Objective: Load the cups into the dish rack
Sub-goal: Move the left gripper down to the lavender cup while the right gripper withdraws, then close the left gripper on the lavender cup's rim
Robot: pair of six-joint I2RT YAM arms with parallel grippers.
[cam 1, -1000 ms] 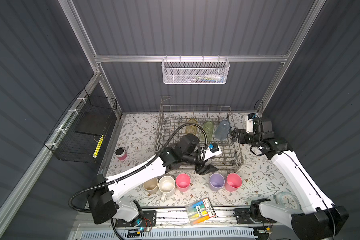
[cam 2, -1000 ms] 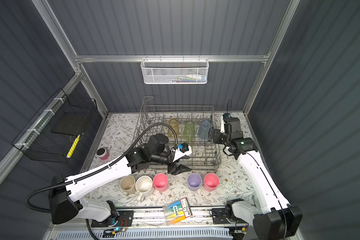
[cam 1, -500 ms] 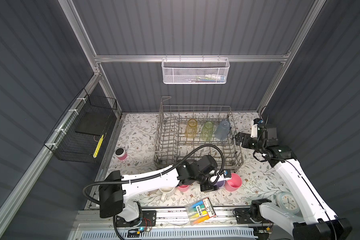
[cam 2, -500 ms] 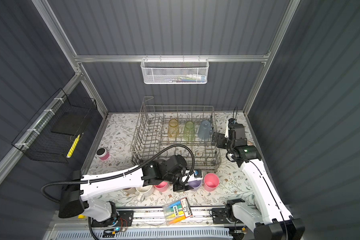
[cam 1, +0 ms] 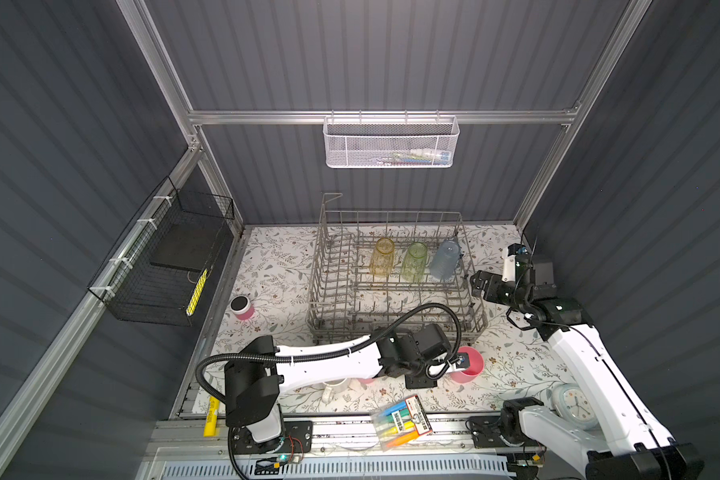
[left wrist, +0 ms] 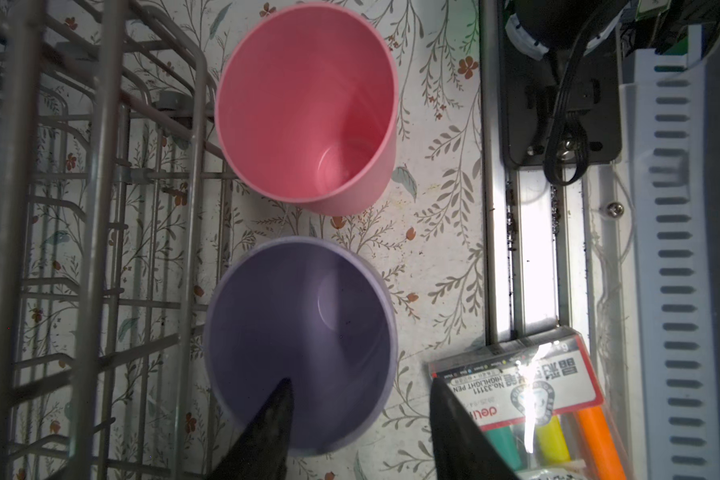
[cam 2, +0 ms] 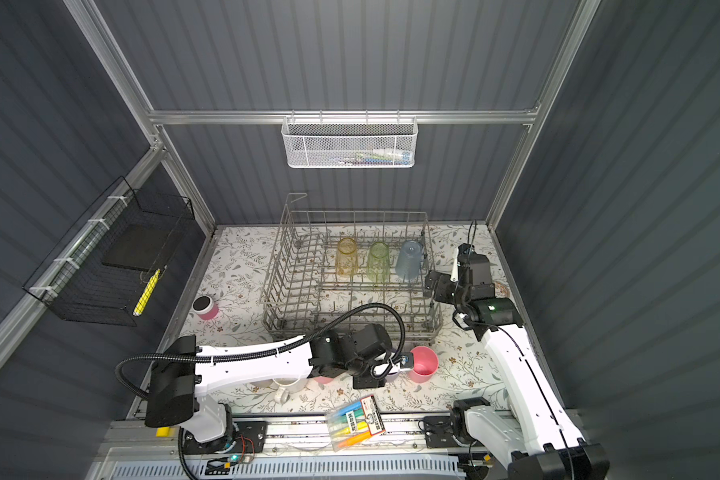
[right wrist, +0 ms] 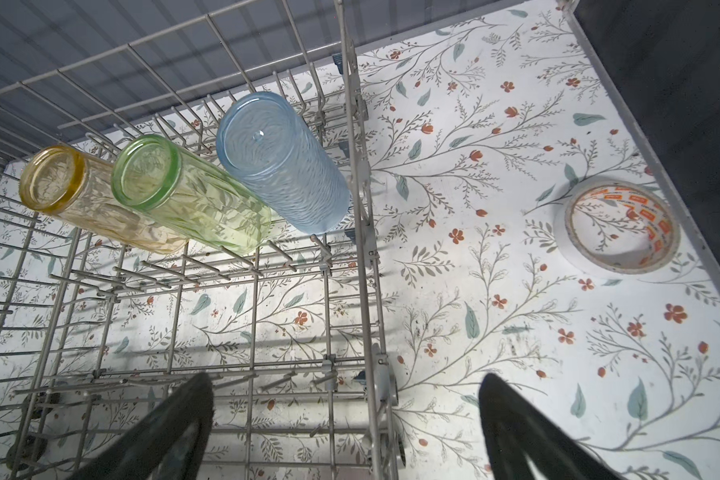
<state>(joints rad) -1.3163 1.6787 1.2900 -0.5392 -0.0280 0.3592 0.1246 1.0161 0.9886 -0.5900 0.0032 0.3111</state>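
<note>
A: Where is the next cup?

B: The lilac tumbler point(left wrist: 300, 332) stands mouth up on the floral table cover point(left wrist: 445, 174), just beside the near wall of the dish rack point(left wrist: 196, 166). A pink tumbler point(left wrist: 308, 104) stands next to it, with a narrow strip of cover between them.

A: And the left gripper point(left wrist: 358, 384)?

B: Its jaws straddle the lilac rim, one finger inside and one outside. A gap shows at the wall, so nothing is clamped yet. The right gripper point(right wrist: 346, 380) hangs spread wide and empty over the rack's side wire.

A: How will that cup handle?

B: I judge it to be light, stiff plastic, smooth and a little slick, not fragile. A pinch on the wall just under the rim should hold it. Too hard a squeeze might flex it.

A: Is there room to work?

B: It's tight. A highlighter pack point(left wrist: 537, 399) lies right by the outer finger, and rack wires stand close on the other side. In the rack, the amber glass point(right wrist: 96, 203), green glass point(right wrist: 192, 199) and blue tumbler point(right wrist: 283, 166) lean base up along the far row. The nearer tines are bare, so I'd expect this one to go in mouth down as well. Dark ribbed walls close in the table
</note>
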